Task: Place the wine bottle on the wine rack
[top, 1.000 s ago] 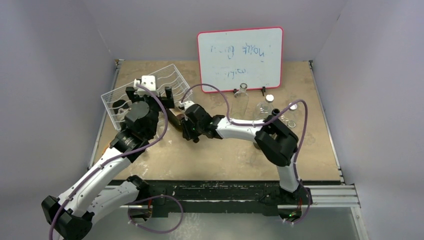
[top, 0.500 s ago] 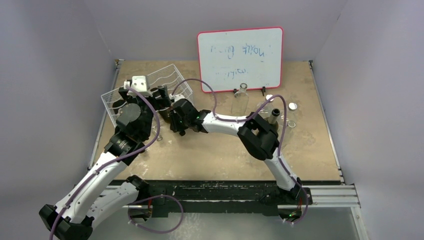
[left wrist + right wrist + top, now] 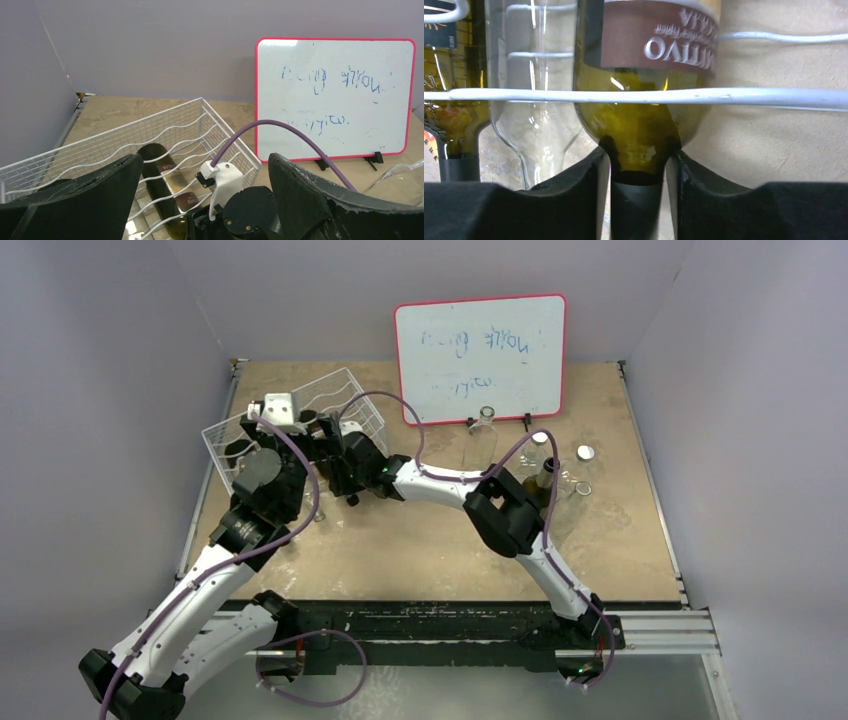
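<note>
The white wire wine rack [image 3: 340, 390] stands at the table's far left. The olive-green wine bottle [image 3: 639, 115] with a brown label lies in it under the wavy rods; it also shows in the left wrist view [image 3: 160, 170]. My right gripper [image 3: 638, 165] is opening around the bottle's dark-capped neck at the rack's front [image 3: 335, 443]. My left gripper [image 3: 202, 157] is open and empty, just behind the right wrist, close to the rack [image 3: 308, 427]. In the top view the bottle is hidden by the arms.
A clear glass bottle [image 3: 534, 115] and another green bottle [image 3: 454, 120] lie beside the wine bottle in the rack. A pink-framed whiteboard [image 3: 480, 358] stands at the back. A clear bottle [image 3: 482, 440], a dark-necked bottle [image 3: 548, 468] and lids [image 3: 585, 452] sit at the right.
My right arm has reached left and away, sliding the wine bottle further into the rack. My left gripper has hardly moved, beside the rack.
</note>
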### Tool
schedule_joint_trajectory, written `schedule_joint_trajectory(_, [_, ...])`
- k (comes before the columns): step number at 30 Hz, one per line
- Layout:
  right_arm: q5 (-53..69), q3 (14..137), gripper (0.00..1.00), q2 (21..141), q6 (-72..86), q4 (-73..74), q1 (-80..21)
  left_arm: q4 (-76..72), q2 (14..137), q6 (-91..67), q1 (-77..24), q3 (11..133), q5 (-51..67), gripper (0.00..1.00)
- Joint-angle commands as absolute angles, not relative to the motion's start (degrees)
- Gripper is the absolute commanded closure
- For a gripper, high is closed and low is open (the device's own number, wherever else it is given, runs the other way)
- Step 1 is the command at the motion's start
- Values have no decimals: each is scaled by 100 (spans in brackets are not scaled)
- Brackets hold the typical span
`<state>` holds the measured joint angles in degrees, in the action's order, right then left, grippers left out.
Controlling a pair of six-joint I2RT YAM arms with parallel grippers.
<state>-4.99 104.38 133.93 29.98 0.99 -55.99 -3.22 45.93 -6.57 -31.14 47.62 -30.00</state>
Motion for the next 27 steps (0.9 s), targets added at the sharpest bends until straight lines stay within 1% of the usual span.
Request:
schedule_joint_trajectory(1, [-508,11193,49,13274,3001,-422,-5626,-626,4590,-777,-3085,4773,-2893,3])
schedule_joint_trajectory(5, [-492,11123,33,13196,3005,-326,-5625,-634,4543,-762,-3085,4742,-2869,4])
schedule_joint_trajectory(6, [-486,11042,29,13140,3006,-358,-5632,-631,4544,-749,-3085,4740,-2889,4])
schedule_joint_trajectory(7, [-476,10957,27,13075,2994,-388,-5627,-625,4545,-741,-3085,4745,-2911,4])
schedule_joint_trajectory(12, [-515,10633,26,12681,2957,-428,-5626,-640,4479,-746,-3085,4731,-2967,4])
schedule_joint_trajectory(16, [-580,10154,25,12123,2933,-552,-5629,-709,4343,-736,-3085,4685,-3083,3])
schedule_joint_trajectory(22, [-883,9219,25,10911,2880,-518,-5582,-855,4044,-715,-2914,4583,-2993,3])
schedule_joint_trajectory(27, [-1705,8326,26,9584,2731,-213,-5500,-960,3959,-738,-2822,4502,-2871,3])
